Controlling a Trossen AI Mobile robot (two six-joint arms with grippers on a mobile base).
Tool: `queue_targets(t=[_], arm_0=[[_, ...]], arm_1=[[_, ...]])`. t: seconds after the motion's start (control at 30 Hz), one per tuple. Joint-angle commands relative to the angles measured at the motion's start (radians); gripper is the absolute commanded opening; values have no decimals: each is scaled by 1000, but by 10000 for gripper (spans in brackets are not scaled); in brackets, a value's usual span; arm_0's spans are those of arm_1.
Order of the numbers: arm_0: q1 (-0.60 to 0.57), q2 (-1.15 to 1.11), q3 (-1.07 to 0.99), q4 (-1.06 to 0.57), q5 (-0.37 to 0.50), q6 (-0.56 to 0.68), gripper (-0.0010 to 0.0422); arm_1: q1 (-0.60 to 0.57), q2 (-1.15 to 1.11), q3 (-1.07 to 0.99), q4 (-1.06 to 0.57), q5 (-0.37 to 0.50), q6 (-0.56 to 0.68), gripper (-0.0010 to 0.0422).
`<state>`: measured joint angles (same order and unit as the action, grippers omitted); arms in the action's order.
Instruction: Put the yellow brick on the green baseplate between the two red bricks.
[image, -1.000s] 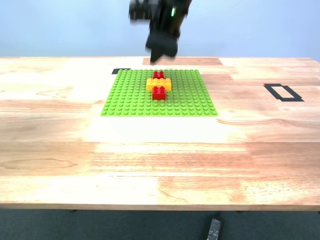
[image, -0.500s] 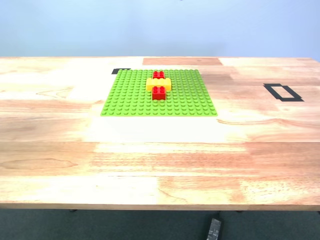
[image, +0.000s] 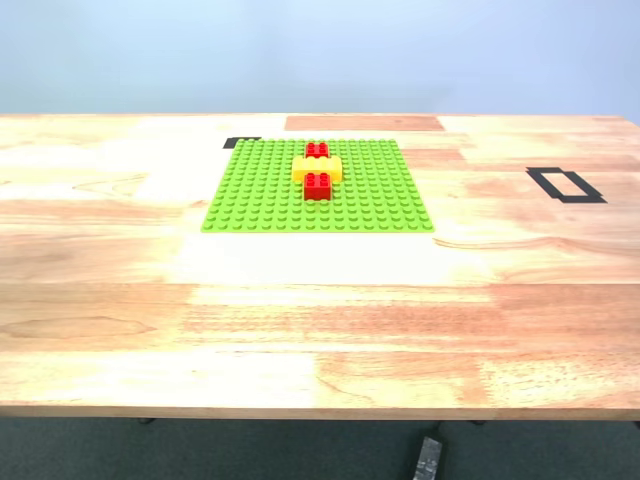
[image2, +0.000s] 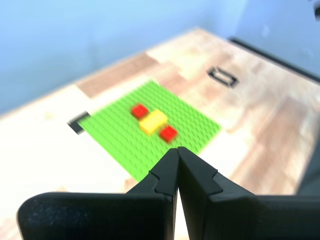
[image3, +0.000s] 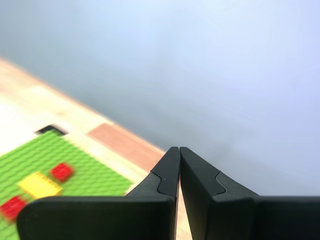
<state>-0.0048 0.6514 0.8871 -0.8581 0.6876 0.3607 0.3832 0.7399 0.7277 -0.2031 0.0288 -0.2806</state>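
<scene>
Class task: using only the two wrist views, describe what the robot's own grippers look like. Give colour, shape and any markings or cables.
My first gripper and my second gripper look alike: matte black jaws, each tapering from a broad, rounded block to a narrow tip, with a small stepped notch along the inner edge. No markings, labels or cables show in either wrist view, and the exterior view shows no arm.

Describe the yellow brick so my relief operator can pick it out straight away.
Find the green baseplate on the wooden table. On its far half, three bricks sit in a line. The yellow brick is the middle one, lying crosswise and wider than the two red bricks.
</scene>
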Motion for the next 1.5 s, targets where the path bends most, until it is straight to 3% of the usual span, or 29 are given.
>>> queue_targets(t=[0.03,0.3,0.43,0.7,0.83,1.13,1.37,1.5], arm_0=[[0,-74,-77,117,-25,-65,0],[0,-291,-247,314,-180,-156,0],[0,-380,-311,343,-203,-193,0],[0,-524,-396,381,-383,-246,0],[0,-600,-443,457,-472,-372,0],[0,-637,-557,573,-470,-444,0],[0,-647,-656,681,-469,-445,0],[0,-645,-708,715,-459,-470,0]], arm_1=[[-6,-129,-69,-14,59,53,-1],[-5,-367,-212,-37,194,126,-1],[-5,-447,-264,-81,248,181,-1],[-8,-550,-317,-110,294,203,-1],[-7,-620,-356,-91,311,216,-1],[-3,-733,-490,26,299,251,-1],[-5,-739,-571,170,287,194,-1],[-5,-729,-593,171,282,172,-1]])
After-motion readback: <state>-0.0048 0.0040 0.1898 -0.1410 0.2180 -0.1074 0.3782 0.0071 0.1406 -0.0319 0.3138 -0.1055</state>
